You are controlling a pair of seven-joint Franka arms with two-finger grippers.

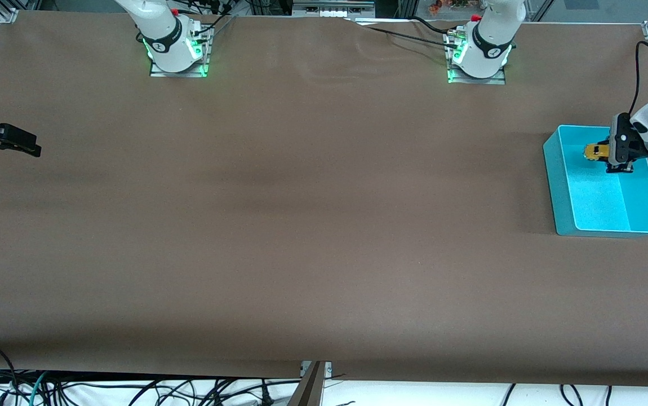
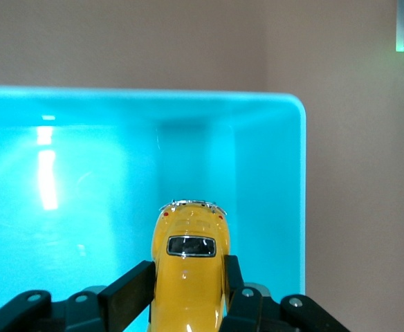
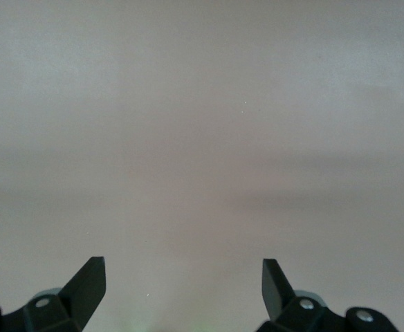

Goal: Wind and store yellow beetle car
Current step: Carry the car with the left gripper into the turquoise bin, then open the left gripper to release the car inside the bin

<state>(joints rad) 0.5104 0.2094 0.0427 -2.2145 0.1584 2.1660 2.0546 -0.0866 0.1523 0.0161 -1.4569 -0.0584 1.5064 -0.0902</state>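
The yellow beetle car (image 1: 595,151) (image 2: 190,266) hangs over the inside of the cyan tray (image 1: 558,186) (image 2: 271,180), clamped by its sides between the two fingers of my left gripper (image 1: 606,153) (image 2: 188,283), which is shut on it. The car's dark window and rounded body show plainly in the left wrist view; its wheels are hidden. My right gripper (image 1: 34,148) (image 3: 183,273) waits over the bare table at the right arm's end, open, with nothing between its fingers.
The tray stands near the table edge at the left arm's end. Both arm bases (image 1: 176,48) (image 1: 479,56) stand along the table's back edge. Brown cloth (image 1: 301,225) covers the table. Cables (image 1: 132,392) hang below the front edge.
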